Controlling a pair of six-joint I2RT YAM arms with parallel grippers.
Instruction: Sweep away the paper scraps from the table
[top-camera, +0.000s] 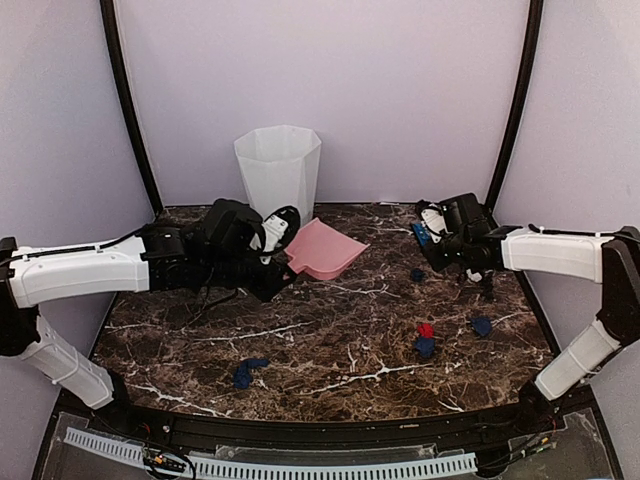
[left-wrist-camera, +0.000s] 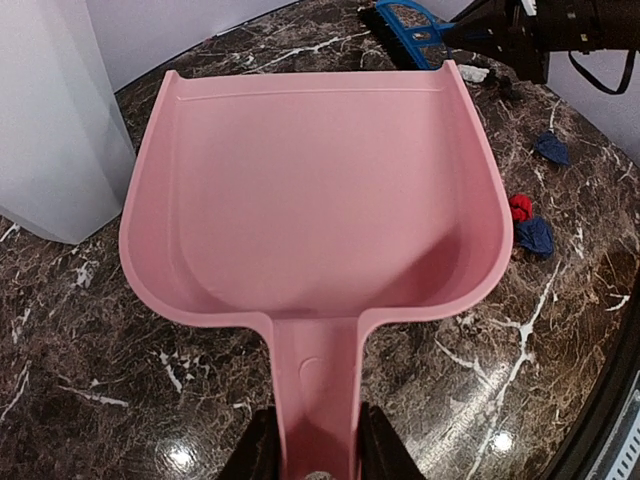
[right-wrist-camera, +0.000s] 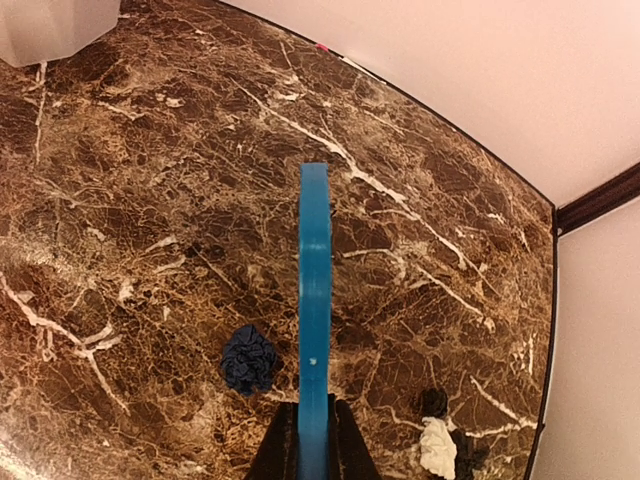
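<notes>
Left end effector (left-wrist-camera: 318, 450) grips the pink dustpan (left-wrist-camera: 310, 200), right end effector (right-wrist-camera: 313, 450) the blue brush (right-wrist-camera: 314, 280). Positioning stage, I judge: next, lower both beside the paper scraps (top-camera: 425, 340) on the desk (top-camera: 330, 345).

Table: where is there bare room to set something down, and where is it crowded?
Bare marble runs across the middle of the table, bordered by the pink dustpan, the lone navy scrap near the front and the red scrap. Crowded: the right side, where more scraps cluster near the blue brush.
</notes>
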